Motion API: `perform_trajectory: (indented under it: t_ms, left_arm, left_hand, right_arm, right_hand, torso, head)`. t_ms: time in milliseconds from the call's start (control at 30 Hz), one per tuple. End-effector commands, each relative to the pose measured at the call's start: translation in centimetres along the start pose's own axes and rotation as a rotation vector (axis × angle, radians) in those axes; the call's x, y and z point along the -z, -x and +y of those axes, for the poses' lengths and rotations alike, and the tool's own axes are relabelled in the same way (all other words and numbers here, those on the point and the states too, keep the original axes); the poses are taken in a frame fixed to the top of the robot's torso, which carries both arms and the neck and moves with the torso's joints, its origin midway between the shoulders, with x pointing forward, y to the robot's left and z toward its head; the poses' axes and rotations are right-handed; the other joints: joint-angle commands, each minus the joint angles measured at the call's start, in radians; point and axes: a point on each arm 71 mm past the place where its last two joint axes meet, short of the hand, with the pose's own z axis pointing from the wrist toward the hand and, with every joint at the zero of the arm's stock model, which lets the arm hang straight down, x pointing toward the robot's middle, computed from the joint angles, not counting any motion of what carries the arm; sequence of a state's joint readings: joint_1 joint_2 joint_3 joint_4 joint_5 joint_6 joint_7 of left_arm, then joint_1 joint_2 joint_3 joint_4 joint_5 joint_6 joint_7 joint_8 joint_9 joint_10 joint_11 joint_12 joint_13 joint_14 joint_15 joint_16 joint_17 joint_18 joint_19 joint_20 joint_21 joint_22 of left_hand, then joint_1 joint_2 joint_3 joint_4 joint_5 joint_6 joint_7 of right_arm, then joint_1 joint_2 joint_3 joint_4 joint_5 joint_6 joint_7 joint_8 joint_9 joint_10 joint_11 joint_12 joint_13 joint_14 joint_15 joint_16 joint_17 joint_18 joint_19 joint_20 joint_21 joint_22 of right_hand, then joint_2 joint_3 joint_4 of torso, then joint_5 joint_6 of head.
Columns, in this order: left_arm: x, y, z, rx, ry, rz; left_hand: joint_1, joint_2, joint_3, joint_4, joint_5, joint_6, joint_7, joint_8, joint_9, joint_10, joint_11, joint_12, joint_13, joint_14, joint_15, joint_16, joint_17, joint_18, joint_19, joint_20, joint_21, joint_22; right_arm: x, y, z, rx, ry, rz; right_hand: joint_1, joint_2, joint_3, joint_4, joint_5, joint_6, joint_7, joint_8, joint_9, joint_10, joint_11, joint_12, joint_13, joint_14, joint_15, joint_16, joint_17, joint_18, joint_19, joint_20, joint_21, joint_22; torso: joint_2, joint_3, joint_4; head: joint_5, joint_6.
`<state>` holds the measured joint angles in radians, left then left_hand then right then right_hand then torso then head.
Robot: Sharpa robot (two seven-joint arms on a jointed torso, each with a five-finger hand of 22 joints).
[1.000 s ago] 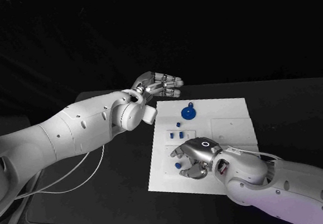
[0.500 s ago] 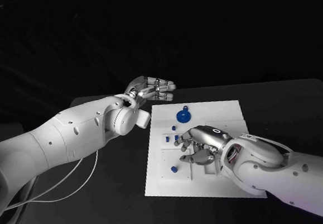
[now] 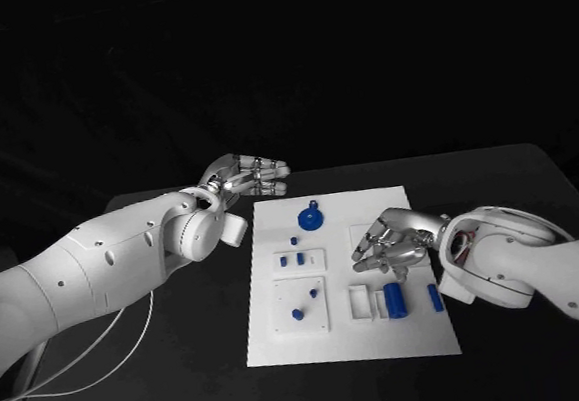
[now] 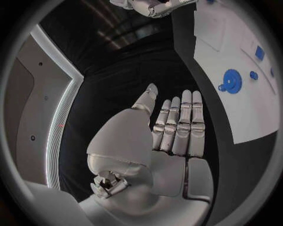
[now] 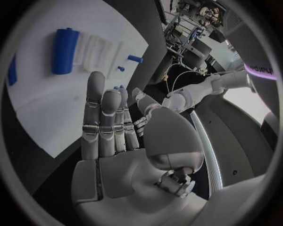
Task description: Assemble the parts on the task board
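Observation:
The white task board (image 3: pixel 353 343) lies in the middle of the black table. On it sit a round blue disc (image 3: pixel 310 220), two small blue pegs (image 3: pixel 294 257), one peg (image 3: pixel 299 312) near the left edge, a blue cylinder (image 3: pixel 394 297) and a short blue piece (image 3: pixel 435 297). My right hand (image 3: pixel 390 242) hovers over the board's right side, just beyond the cylinder (image 5: pixel 63 51), fingers extended and holding nothing (image 5: pixel 109 127). My left hand (image 3: pixel 246 174) floats off the board's far left corner, fingers straight and bare (image 4: pixel 177 127). The disc (image 4: pixel 231 81) lies a little ahead of it.
The black table (image 3: pixel 166 359) spreads wide on both sides of the board. A white cable (image 3: pixel 93 354) trails from my left arm over the table's left part. Shallow white recesses (image 3: pixel 359 300) sit in the board beside the cylinder.
The view has shifted. My right hand has moved from the board's near left part across to its right side, uncovering the cylinder and the near peg. My left hand stays by the far left corner.

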<state>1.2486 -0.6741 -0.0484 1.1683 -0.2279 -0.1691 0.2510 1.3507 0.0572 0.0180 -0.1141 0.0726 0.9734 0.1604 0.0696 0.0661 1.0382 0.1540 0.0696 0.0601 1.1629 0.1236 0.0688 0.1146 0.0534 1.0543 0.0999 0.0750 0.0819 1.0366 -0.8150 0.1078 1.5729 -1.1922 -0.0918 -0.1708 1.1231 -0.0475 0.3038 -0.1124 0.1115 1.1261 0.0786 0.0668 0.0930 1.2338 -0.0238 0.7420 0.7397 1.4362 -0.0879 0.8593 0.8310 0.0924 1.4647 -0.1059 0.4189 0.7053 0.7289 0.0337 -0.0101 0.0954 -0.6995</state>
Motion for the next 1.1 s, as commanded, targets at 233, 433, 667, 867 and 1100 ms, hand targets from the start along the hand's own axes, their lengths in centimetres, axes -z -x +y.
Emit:
perform_trajectory:
  t_ms: [233, 433, 667, 867, 1100]
  left_arm:
    - [0.5, 0.2, 0.8, 0.009, 0.002, 0.017]
    - [0.9, 0.0, 1.1, 0.022, -0.005, 0.047]
    - [1.4, -0.4, 1.3, 0.033, -0.023, 0.090]
    - [1.6, -0.7, 1.3, 0.041, -0.041, 0.106]
    - [1.7, -1.1, 1.2, 0.051, -0.047, 0.137]
  left_hand:
    - [-0.004, 0.005, 0.001, 0.006, -0.006, -0.007, 0.000, 0.001, 0.001, -0.005, -0.002, 0.003, 0.000, -0.003, -0.003, -0.001, 0.001, 0.003, 0.006, 0.003, 0.006, 0.000]
    - [-0.058, -0.027, -0.041, 0.035, -0.010, -0.011, 0.001, 0.001, 0.001, -0.010, 0.000, 0.003, 0.001, -0.009, 0.001, -0.002, 0.001, 0.001, 0.002, 0.007, 0.003, -0.002]
    - [-0.052, -0.018, -0.112, 0.064, -0.009, -0.011, 0.000, 0.004, 0.002, 0.027, -0.010, 0.018, 0.001, -0.010, -0.001, -0.001, 0.005, -0.001, 0.001, 0.006, 0.002, -0.004]
    - [-0.047, 0.001, -0.122, 0.060, -0.008, 0.015, -0.010, 0.008, 0.003, 0.070, -0.023, 0.017, 0.000, 0.001, -0.006, -0.001, 0.007, -0.007, -0.003, 0.003, 0.000, -0.005]
    - [-0.049, 0.012, -0.134, 0.059, -0.008, 0.024, -0.013, 0.003, 0.002, 0.110, -0.033, -0.005, 0.000, 0.057, -0.022, -0.003, 0.013, -0.053, -0.076, -0.007, -0.002, -0.009]
  right_arm:
    - [2.2, 0.5, -3.6, -0.022, -0.230, 0.157]
    - [3.0, 0.4, -4.8, 0.004, -0.318, 0.179]
    - [3.4, -0.5, -5.9, -0.048, -0.431, 0.213]
    - [3.2, -1.6, -6.3, -0.086, -0.487, 0.223]
    - [2.5, -2.9, -6.6, -0.050, -0.526, 0.219]
  right_hand:
    - [-0.018, -0.033, 0.004, 0.080, -0.007, 0.030, -0.020, -0.003, 0.106, 0.082, -0.008, 0.257, 0.378, 0.012, -0.004, 0.177, 0.297, -0.005, 0.003, -0.009, 0.097, 0.128]
    - [-0.047, 0.002, 0.025, 0.054, -0.008, 0.005, -0.015, -0.003, 0.123, 0.098, -0.005, 0.263, 0.440, 0.021, -0.001, 0.181, 0.334, -0.002, -0.003, -0.006, 0.127, 0.181]
    - [-0.077, -0.032, 0.016, 0.076, -0.011, -0.057, 0.006, -0.004, 0.099, 0.102, 0.007, 0.254, 0.458, 0.024, 0.007, 0.182, 0.348, 0.004, -0.001, 0.002, 0.150, 0.215]
    - [-0.089, -0.059, 0.017, 0.127, -0.017, -0.063, 0.008, -0.004, 0.073, 0.108, 0.009, 0.251, 0.472, 0.026, 0.009, 0.184, 0.357, 0.010, 0.001, 0.005, 0.149, 0.238]
    - [-0.123, -0.084, 0.075, 0.168, -0.059, -0.067, 0.008, -0.003, 0.067, 0.111, 0.009, 0.249, 0.479, 0.027, 0.009, 0.185, 0.362, 0.010, 0.004, 0.005, 0.145, 0.252]
  torso:
    - [-0.012, 0.0064, -0.0046]
    - [-0.014, 0.0064, -0.0050]
    - [-0.012, 0.0034, -0.0027]
    - [-0.011, 0.0035, -0.0018]
    - [-0.010, 0.0026, -0.0023]
  head:
    - [-0.013, -0.008]
    - [-0.017, -0.011]
    - [-0.027, -0.010]
    - [-0.032, -0.010]
    - [-0.038, -0.011]
